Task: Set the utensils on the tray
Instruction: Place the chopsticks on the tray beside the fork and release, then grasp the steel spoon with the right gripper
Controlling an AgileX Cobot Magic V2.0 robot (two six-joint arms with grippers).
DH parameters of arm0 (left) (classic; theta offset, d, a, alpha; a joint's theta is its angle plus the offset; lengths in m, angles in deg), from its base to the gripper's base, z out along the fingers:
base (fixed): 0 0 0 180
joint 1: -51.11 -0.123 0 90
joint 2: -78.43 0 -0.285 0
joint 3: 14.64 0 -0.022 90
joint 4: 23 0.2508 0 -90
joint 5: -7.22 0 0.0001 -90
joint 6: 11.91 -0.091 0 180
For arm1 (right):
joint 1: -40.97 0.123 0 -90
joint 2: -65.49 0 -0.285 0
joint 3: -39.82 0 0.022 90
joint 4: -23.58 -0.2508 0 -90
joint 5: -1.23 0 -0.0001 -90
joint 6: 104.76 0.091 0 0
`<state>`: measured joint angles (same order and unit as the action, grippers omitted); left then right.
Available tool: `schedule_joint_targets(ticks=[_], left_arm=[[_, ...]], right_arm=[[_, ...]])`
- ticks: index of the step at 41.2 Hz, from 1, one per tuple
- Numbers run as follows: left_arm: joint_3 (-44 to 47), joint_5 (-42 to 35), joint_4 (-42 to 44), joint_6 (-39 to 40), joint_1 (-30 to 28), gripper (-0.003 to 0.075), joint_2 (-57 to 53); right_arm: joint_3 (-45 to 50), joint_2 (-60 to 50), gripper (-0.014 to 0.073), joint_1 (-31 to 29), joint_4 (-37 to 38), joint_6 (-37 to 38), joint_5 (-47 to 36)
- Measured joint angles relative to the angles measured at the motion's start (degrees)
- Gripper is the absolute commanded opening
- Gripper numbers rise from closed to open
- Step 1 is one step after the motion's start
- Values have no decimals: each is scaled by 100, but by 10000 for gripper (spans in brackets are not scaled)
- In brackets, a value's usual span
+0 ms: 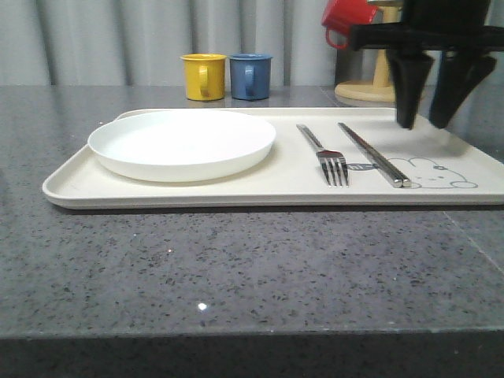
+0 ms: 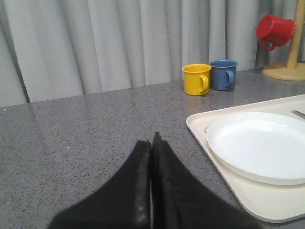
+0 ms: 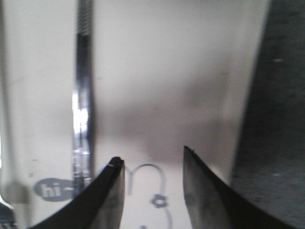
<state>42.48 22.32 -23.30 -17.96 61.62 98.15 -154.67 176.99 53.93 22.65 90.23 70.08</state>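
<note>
Nearest, a broad stretch of speckled grey counter (image 1: 236, 268) is left bare in front of the tray (image 1: 71, 187), which is set square to the counter's front edge. On the tray's left half the white plate (image 1: 182, 143) is laid flat, well inside the raised rim. To its right the fork (image 1: 324, 154) is laid with its tines toward the near edge, and just beside it the chopsticks (image 1: 375, 154) lie as a touching pair, angled slightly, their near tips resting at the printed rabbit (image 1: 433, 173) — an arrangement that reads as a place setting being built from left to right. No spoon can be made out on the tray, so the setting is judged unfinished.

Above the tray's far right portion the right pincer (image 1: 425, 122) is held with its fingers spread and pointing down, nothing between them; in its wrist view the open gap is seen over bare tray just beside the chopsticks. The left pincer (image 2: 151, 143) is pressed together, empty, parked over the counter beside the tray's left end — out of the way.

Farthest back, a yellow mug (image 1: 203, 76) and a blue mug (image 1: 250, 75) stand side by side before the curtain, and a red mug (image 1: 346, 22) hangs on a wooden stand (image 1: 370, 87).
</note>
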Motion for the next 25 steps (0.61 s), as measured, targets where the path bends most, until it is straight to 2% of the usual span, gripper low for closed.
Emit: schedule_joint_targets(ticks=[7, 13, 25], left_arm=[[0, 0, 0, 0, 0, -13, 0], [0, 0, 0, 0, 0, -13, 0], [0, 0, 0, 0, 0, -13, 0]], right_arm=[[0, -153, 328, -995, 93, -712, 114], [0, -152, 328, -1619, 93, -1134, 124], [0, -139, 328, -2305, 193, -1435, 136]])
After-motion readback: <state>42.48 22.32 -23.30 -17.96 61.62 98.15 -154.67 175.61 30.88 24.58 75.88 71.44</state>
